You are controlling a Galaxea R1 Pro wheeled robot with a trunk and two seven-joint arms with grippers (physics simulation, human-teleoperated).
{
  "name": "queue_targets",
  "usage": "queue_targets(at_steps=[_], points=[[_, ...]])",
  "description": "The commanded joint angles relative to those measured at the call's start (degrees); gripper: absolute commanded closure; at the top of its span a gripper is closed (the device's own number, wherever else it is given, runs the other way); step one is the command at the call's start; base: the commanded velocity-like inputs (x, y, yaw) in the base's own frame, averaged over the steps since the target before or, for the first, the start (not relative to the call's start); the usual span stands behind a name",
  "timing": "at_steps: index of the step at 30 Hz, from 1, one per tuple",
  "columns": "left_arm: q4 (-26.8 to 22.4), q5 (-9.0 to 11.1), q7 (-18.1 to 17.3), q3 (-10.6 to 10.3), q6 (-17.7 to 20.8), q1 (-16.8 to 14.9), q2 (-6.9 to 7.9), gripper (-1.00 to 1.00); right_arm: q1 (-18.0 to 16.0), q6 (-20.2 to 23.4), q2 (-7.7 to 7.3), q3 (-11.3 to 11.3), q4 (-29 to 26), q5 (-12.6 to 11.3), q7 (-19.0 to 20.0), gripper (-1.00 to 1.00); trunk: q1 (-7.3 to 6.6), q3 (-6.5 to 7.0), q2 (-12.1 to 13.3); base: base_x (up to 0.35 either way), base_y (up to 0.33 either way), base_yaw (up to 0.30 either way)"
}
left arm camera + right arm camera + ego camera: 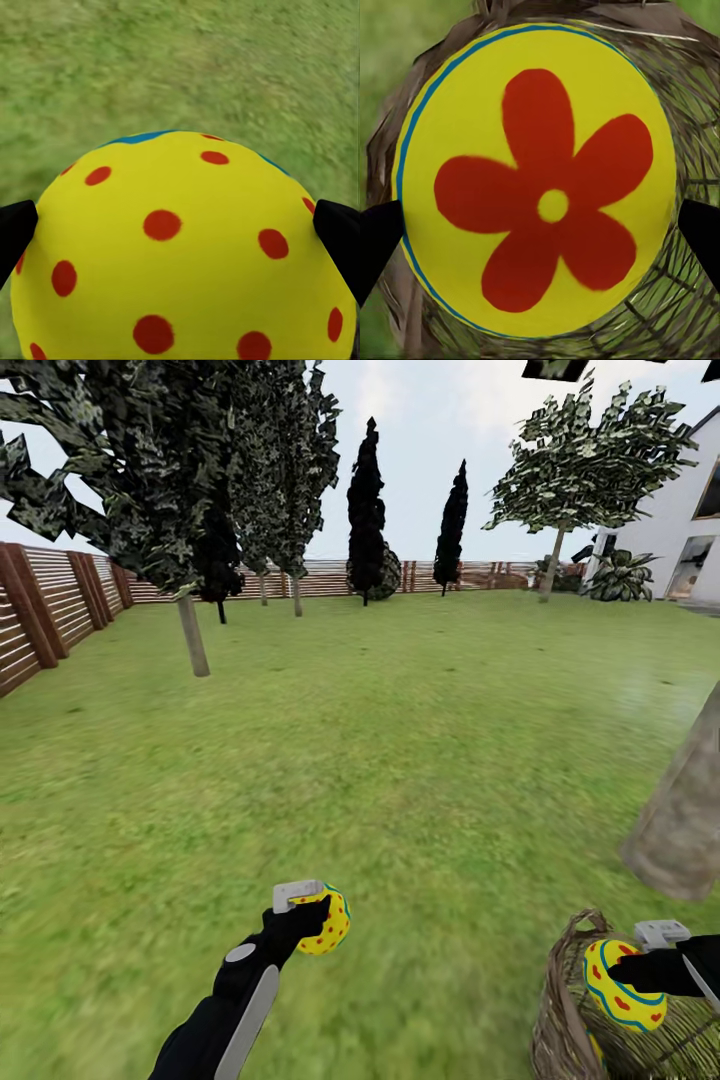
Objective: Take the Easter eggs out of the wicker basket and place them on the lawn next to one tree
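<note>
My left gripper [318,916] is shut on a yellow Easter egg [330,922] with red dots, held over the open lawn [400,740]; in the left wrist view that egg [180,247] sits between the black fingertips [15,234]. My right gripper [632,970] is shut on a second egg [620,985] just above the wicker basket [560,1025] at the lower right. In the right wrist view this egg [536,180] shows a red flower mark, with the basket's weave [679,300] behind it. A yellow sliver [597,1048] shows inside the basket. The thick grey-brown tree trunk [685,810] rises just beyond the basket.
A thin-trunked tree [193,635] stands at the far left near the slatted wooden fence [40,610]. Dark cypress-like trees [366,510] line the back fence. The white house [690,510] is at the far right. Open grass spreads ahead.
</note>
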Motion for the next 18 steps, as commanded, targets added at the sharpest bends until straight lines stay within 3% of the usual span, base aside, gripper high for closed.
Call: queue_targets(at_steps=[1,7,12,18], points=[[-0.1,0.6,0.5,-0.1,0.2,0.0,0.00,1.00,0.0,0.3,-0.03,0.0,-0.1,0.1,0.2,1.00,-0.26,0.13,0.4,-0.216,0.211,0.000],[-0.1,0.6,0.5,-0.1,0.2,0.0,-0.01,1.00,0.0,0.3,-0.03,0.1,-0.1,0.1,0.2,1.00,-1.58,1.21,2.8,-0.036,0.067,0.000],[-0.1,0.7,-2.5,-0.1,0.2,0.0,0.06,1.00,0.0,0.3,-0.03,0.1,-0.1,0.1,0.2,1.00,-2.68,2.10,4.8,-0.084,0.269,0.000],[-0.1,0.6,-3.0,-0.1,0.2,0.0,0.08,1.00,0.0,0.3,-0.03,0.1,-0.1,0.1,0.2,1.00,-3.99,3.18,7.2,-0.088,0.281,0.000]])
